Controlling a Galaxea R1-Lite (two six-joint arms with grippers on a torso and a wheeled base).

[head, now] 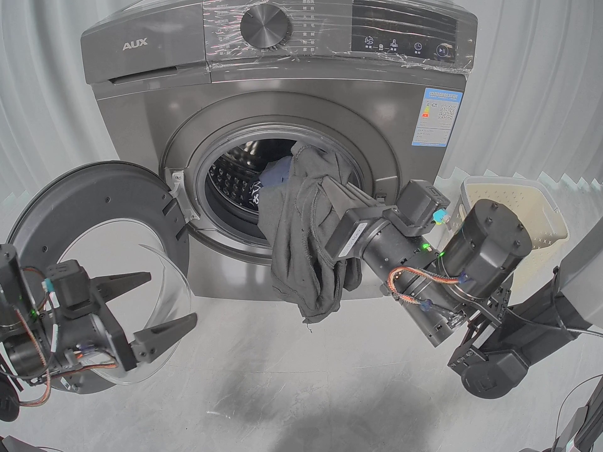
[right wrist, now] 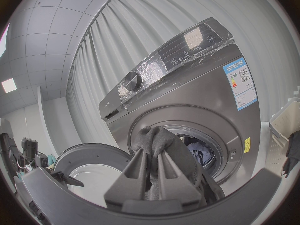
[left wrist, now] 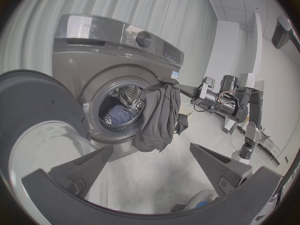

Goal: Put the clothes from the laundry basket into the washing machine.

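Left gripper (head: 171, 297): fingers spread, empty, before washing machine (head: 157, 102). Right gripper (right wrist: 152, 153): fingers clamped on grey garment (head: 295, 233) at its mouth; hanging hem may be left outside if released early

The grey front-loading washing machine (head: 157, 108) is standing with its round door (head: 75, 215) hanging open at the drum mouth's 8 o'clock. A dark grey garment (head: 301, 233) is dangling over the mouth's 4 o'clock rim, pinched in the right gripper (right wrist: 152, 153). Blue clothes (head: 276, 172) are lying inside the drum. The cream perforated laundry basket (head: 534, 202) is sitting at the machine's 3 o'clock, with a black garment (right wrist: 292, 150) draping over its rim.
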